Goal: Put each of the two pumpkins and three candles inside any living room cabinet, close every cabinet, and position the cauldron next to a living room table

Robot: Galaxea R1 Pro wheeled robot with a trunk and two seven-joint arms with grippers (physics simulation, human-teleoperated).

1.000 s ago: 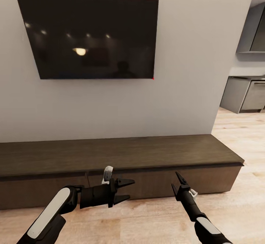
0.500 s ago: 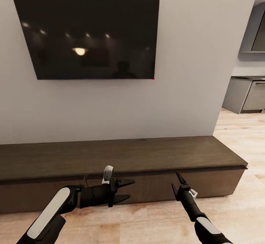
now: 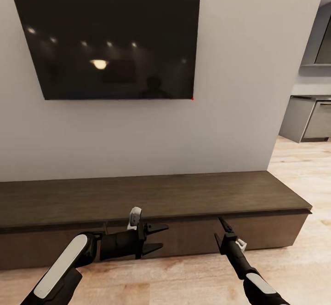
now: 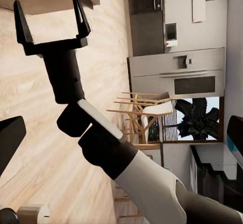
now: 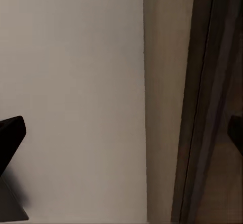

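Cabinet (image 3: pixel 151 199) fronts all sit flush along the long, low, dark-brown unit under the wall-mounted television (image 3: pixel 108 45), so nothing of its insides shows and I cannot tell what it holds; its top is bare wood. Since a second ago my head camera has drawn nearer and swung a little: the television now sits larger and higher in the head view, the cabinet's right end reaches farther right, and more of its front shows above the pale wood floor (image 3: pixel 294 268). My arms have hardly shifted against that view. My left gripper (image 3: pixel 158 239) hovers just in front of the cabinet's front near the middle, pointing right, its two dark fingers spread wide with nothing between them. My right gripper (image 3: pixel 224 224) points up toward the cabinet's front farther right; in the head view its fingers look almost together from this angle, but in the left wrist view that same gripper (image 4: pixel 50 19) stands with its fingers clearly apart and empty, over the floor beside the cabinet's corner. The right wrist view looks close along the grey wall (image 5: pixel 71 82) and the cabinet's dark edge (image 5: pixel 202 107). Far right, grey kitchen cupboards (image 3: pixel 305 118) stand beyond the wall's end.
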